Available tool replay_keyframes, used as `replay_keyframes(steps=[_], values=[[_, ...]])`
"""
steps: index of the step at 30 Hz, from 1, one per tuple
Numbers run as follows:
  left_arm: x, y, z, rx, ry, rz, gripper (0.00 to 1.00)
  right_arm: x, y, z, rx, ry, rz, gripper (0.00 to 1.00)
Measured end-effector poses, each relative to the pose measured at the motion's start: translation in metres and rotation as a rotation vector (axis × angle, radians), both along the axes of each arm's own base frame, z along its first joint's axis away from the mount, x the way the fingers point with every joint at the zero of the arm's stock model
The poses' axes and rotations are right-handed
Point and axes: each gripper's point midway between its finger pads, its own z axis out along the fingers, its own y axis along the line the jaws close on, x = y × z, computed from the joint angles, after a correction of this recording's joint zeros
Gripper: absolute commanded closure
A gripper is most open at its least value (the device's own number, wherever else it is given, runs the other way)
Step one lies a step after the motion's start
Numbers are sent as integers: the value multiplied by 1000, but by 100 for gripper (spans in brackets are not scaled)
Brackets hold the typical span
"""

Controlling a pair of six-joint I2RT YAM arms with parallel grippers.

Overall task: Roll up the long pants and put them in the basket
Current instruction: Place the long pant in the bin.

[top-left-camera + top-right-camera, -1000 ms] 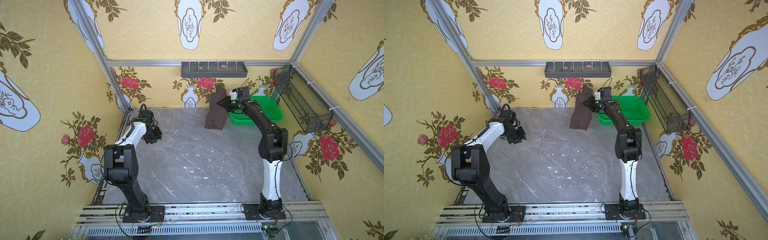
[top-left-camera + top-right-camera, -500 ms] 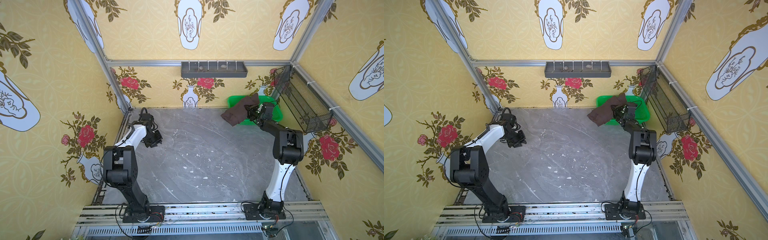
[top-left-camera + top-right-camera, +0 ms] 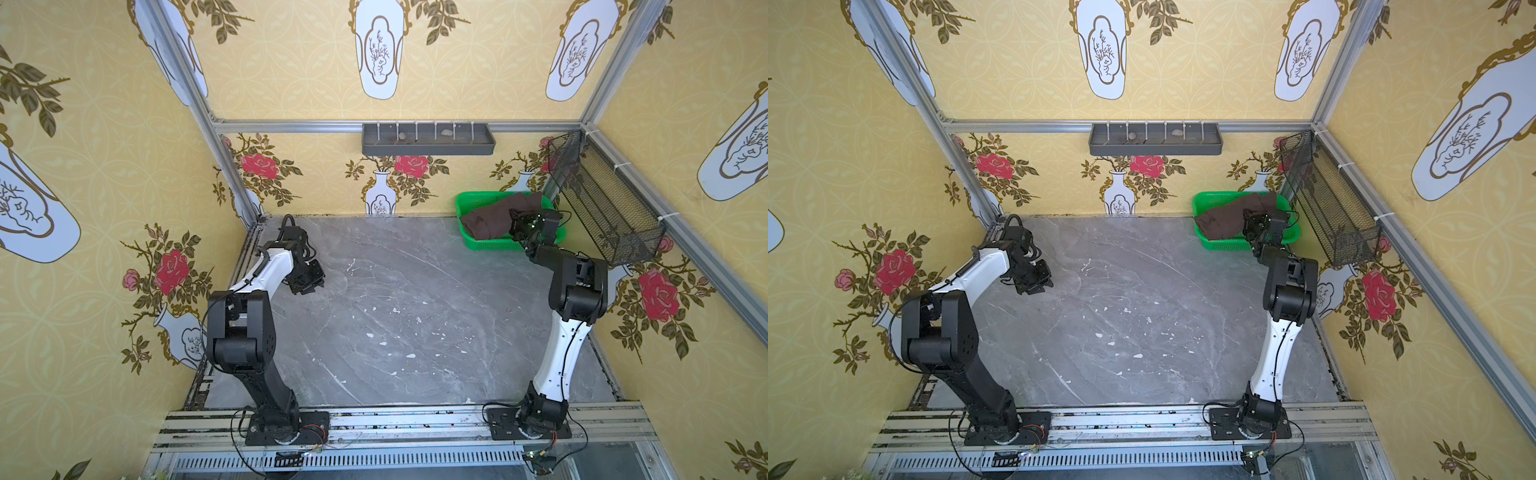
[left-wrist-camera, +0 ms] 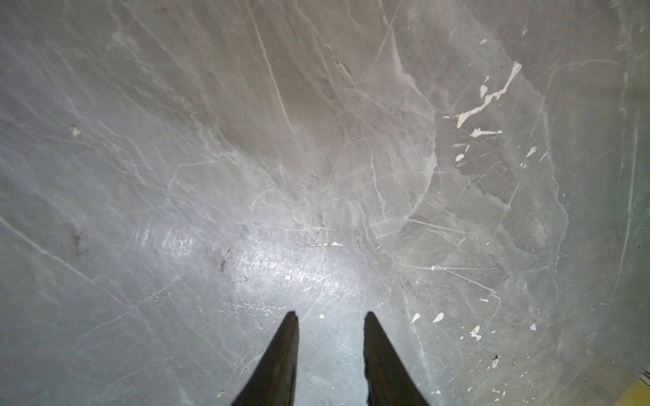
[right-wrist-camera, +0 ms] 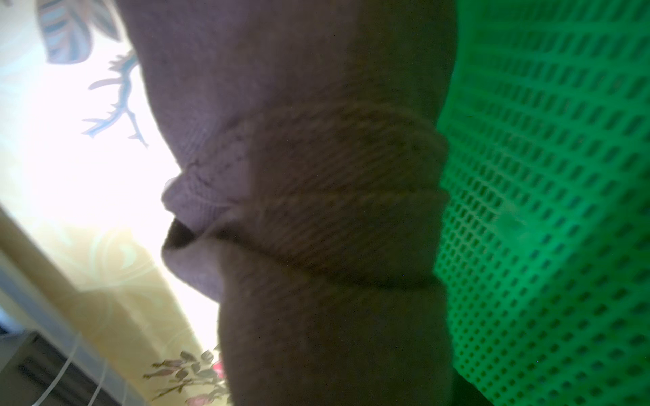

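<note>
The long pants [image 3: 490, 220] [image 3: 1225, 220] are a dark brown bundle lying in the green basket [image 3: 460, 208] [image 3: 1197, 205] at the back right corner. My right gripper [image 3: 516, 221] [image 3: 1250, 222] sits at the bundle's right end, shut on it. Brown knit fabric [image 5: 316, 211] fills the right wrist view and hides the fingers, with the basket's green mesh [image 5: 545, 211] beside it. My left gripper [image 3: 313, 284] [image 3: 1036, 286] [image 4: 329, 316] hangs open over bare table at the left, with nothing between its dark fingers.
The grey marble table [image 3: 395, 311] spreads between the two arms. A grey shelf tray [image 3: 428, 143] is fixed to the back wall. A black wire basket [image 3: 602, 208] juts from the right wall just above and beside the green basket.
My right arm swung the pants from the table's back centre rightward and lowered them into the green basket. The left arm stayed almost still.
</note>
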Motion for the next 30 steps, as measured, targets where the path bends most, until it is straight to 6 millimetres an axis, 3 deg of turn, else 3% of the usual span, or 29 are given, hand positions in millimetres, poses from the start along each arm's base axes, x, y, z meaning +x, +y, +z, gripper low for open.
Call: replay_keyframes(steps=[2, 4, 12, 15, 18, 20, 22, 26, 30], values=[[0, 0, -1, 0, 4, 2, 67, -4, -1, -2, -12, 46, -6, 96], [0, 0, -3, -1, 8, 2, 67, -9, -1, -1, -27, 96, -13, 82], [3, -1, -7, -6, 21, 8, 67, -37, -9, -11, -78, 376, -83, 40], [4, -1, -10, -6, 27, 8, 67, -50, -12, -20, -83, 473, -103, 30], [5, -1, -12, -7, 32, 7, 67, -60, -11, -27, -79, 531, -105, 28], [5, -2, -13, -11, 34, 7, 67, -61, -11, -25, -80, 532, -105, 21], [5, -2, -13, -13, 34, 6, 67, -68, -9, -22, -85, 541, -101, 2], [10, -2, -6, -12, 13, 6, 66, -83, -5, -14, -140, 550, -65, 2], [24, -2, 19, -13, -70, 6, 64, -96, -4, 4, -260, 542, -9, 2]])
